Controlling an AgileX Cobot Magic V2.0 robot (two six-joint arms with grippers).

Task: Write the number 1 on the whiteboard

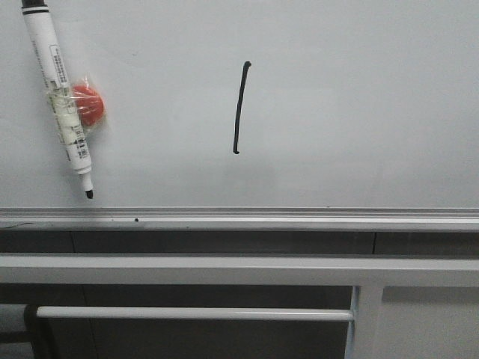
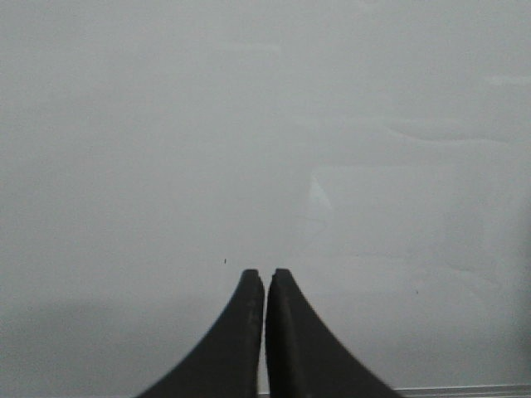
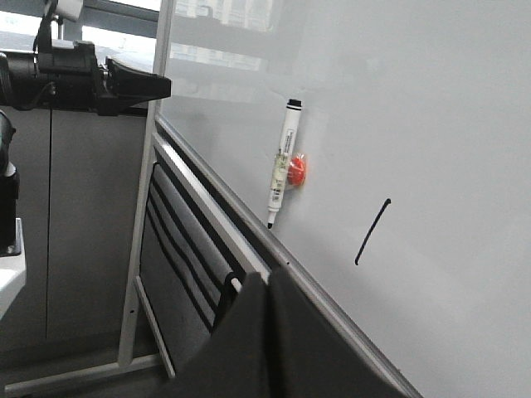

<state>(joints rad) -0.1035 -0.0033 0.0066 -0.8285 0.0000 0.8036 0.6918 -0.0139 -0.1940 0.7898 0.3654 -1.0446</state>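
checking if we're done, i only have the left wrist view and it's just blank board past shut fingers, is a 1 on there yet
Observer: Yes. The front view shows the number 1, a thin black near-vertical stroke on the whiteboard.
Operator: where's the pen then
Observer: The white marker sits on the board left of the stroke, against a red magnet, tip down just above the bottom rail.
Operator: so the right arm isn't holding it
Observer: No. In the right wrist view the right fingers are shut on nothing.

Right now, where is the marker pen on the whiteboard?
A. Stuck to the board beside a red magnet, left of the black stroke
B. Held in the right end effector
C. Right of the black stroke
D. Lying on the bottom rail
A: in the front view the marker pen hangs on the whiteboard at a red magnet, left of the number 1.
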